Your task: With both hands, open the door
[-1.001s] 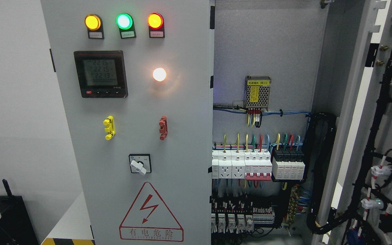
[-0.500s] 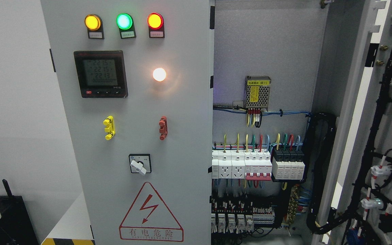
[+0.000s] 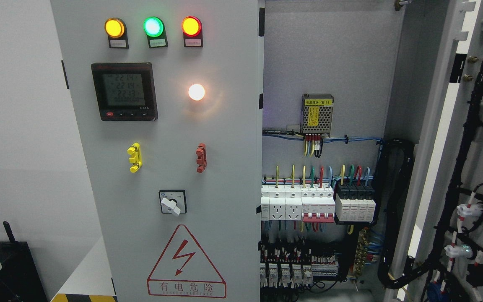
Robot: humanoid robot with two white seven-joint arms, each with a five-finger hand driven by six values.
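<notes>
You see neither hand in view, so you cannot tell their state. The right door already stands swung wide, baring the breakers; the left door is shut, probably awaiting its pull.

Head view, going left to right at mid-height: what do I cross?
Yellow handle → red handle → power supply module → black cable bundle → open door with wiring harness.
</notes>
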